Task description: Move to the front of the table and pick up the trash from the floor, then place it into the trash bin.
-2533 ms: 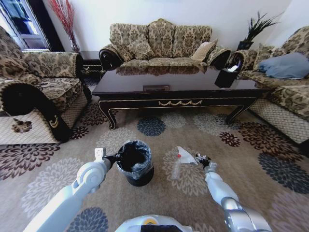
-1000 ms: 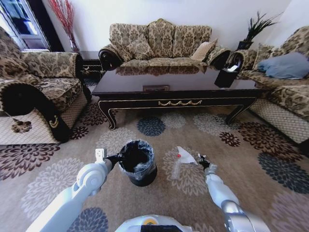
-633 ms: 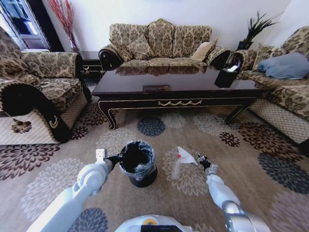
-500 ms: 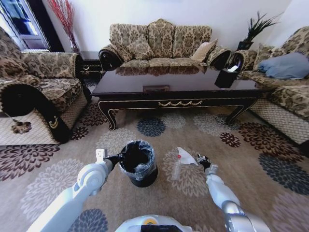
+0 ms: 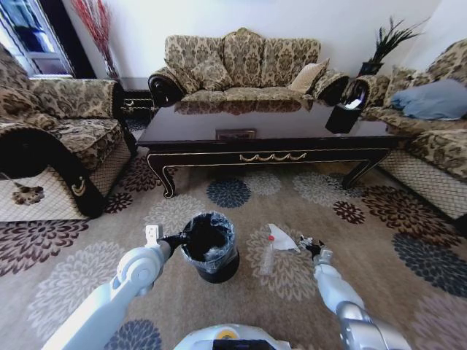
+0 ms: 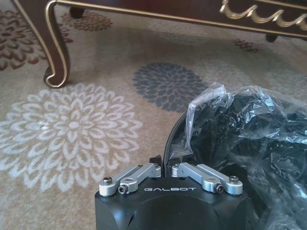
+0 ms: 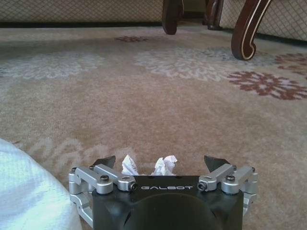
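Floor (image 5: 87,255): flowered beige carpet ran from the sofas to the robot's base, carrying everything below.

Worktop (image 5: 263,135): the long dark coffee table with gold trim stood at twelve o'clock from the robot, well beyond both arms, with bare carpet between.

Trash bin (image 5: 210,246): the small black bin with its crinkled bag liner sat on the carpet at about eleven o'clock from the robot, close in.

Left end effector (image 5: 177,238): it sat at the bin's nine o'clock edge, fingers drawn together on the rim and liner, so I judged it to be gripping the bin.

White sheet (image 5: 281,237): the plain sheet lay flat at roughly one o'clock, between the bin and the right arm.

Clear bottle (image 5: 268,259): it lay just beside the sheet, its long axis running near enough six to twelve.

Right end effector (image 7: 163,163): low over the carpet with its fingers spread wide, holding nothing.

White scrap (image 7: 163,166): a small crumpled scrap lay on the carpet between those spread fingertips, straight ahead at the end effector's own twelve o'clock.

Deciding relation: the scrap lay centred in the right arm's gap, far nearer to it than to the left arm; a short drop and a close looked enough.
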{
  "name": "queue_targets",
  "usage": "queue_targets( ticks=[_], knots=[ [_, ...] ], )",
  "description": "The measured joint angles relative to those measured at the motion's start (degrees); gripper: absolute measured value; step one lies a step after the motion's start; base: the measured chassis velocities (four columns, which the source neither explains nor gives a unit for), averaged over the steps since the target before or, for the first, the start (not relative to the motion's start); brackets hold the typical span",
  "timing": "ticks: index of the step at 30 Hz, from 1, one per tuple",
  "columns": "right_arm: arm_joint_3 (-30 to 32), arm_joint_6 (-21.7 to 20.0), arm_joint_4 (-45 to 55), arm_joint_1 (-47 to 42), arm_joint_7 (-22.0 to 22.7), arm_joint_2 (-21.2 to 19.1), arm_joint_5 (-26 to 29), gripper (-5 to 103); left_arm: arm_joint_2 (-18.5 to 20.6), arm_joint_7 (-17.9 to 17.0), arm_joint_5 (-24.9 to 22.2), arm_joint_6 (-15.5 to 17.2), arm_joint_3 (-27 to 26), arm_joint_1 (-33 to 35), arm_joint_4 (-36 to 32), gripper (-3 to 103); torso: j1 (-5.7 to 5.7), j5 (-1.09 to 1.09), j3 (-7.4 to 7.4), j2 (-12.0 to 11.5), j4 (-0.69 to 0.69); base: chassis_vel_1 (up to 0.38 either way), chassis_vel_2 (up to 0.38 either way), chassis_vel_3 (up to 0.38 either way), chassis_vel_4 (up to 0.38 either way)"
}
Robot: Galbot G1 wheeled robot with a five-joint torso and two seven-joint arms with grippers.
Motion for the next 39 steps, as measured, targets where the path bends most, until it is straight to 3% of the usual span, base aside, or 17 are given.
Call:
queue_targets(
  ticks=[3,7,14,16,20,22,26,28,29,39],
  knots=[
    [0.38,-1.03,-0.17,0.39,0.22,0.35,-0.07,101,0.41,-0.08,-0.2,0.12,0.07,-0.21,-0.6,5,0.0,0.01,0.0,0.0,0.0,0.0,0.0,0.0,0.0],
    [0.38,-1.5,-0.2,0.43,0.22,0.39,-0.04,93,0.62,-0.13,-0.21,0.16,-0.18,-0.1,-0.78,5,0.0,0.01,0.0,0.0,0.0,0.0,0.0,0.0,0.0],
    [0.17,-1.88,-0.09,0.06,-0.5,0.49,-0.04,60,0.32,-0.11,-0.03,0.21,-0.28,0.42,-0.59,5,0.0,0.0,0.01,0.0,0.0,0.0,0.0,0.0,0.0],
    [0.09,-1.88,0.0,-0.04,-0.64,0.49,-0.04,60,0.32,-0.14,-0.02,0.21,-0.29,0.53,-0.62,5,0.0,0.01,0.0,0.0,0.0,0.0,0.0,0.0,0.0],
    [0.0,-1.96,0.0,-0.03,-0.83,0.57,0.18,38,0.53,-0.11,-0.08,0.21,-0.67,0.97,-0.86,5,0.0,0.01,0.0,0.0,0.0,0.0,0.0,0.0,0.0],
    [-0.02,-1.99,-0.04,0.01,-0.85,0.59,0.19,38,0.57,-0.11,-0.07,0.21,-0.74,0.98,-0.86,5,0.0,0.0,0.0,0.0,0.0,0.0,0.0,0.0,0.0],
    [-0.03,-2.1,-0.12,0.15,-0.88,0.76,0.19,17,0.47,-0.09,-0.09,0.21,-0.8,0.92,-0.74,5,0.0,0.0,0.0,0.0,0.0,0.0,0.0,0.0,0.0],
    [-0.03,-2.1,-0.11,0.11,-0.88,0.77,0.17,17,0.4,-0.08,-0.09,0.21,-0.78,0.91,-0.69,5,0.0,0.0,0.0,0.0,0.0,0.0,0.0,0.0,0.0],
    [-0.03,-2.1,0.05,-0.05,-0.88,0.77,0.15,7,0.29,-0.03,-0.05,0.21,-0.73,0.91,-0.52,5,0.0,0.0,0.0,0.0,0.0,0.0,0.0,0.0,0.0],
    [-0.89,-0.41,6.46,-4.45,-0.65,-0.73,1.84,0,-0.4,0.4,0.59,0.3,0.42,0.5,0.42,5,0.0,0.0,0.0,0.0,0.03,0.0,0.0,0.0,0.0]
  ],
)
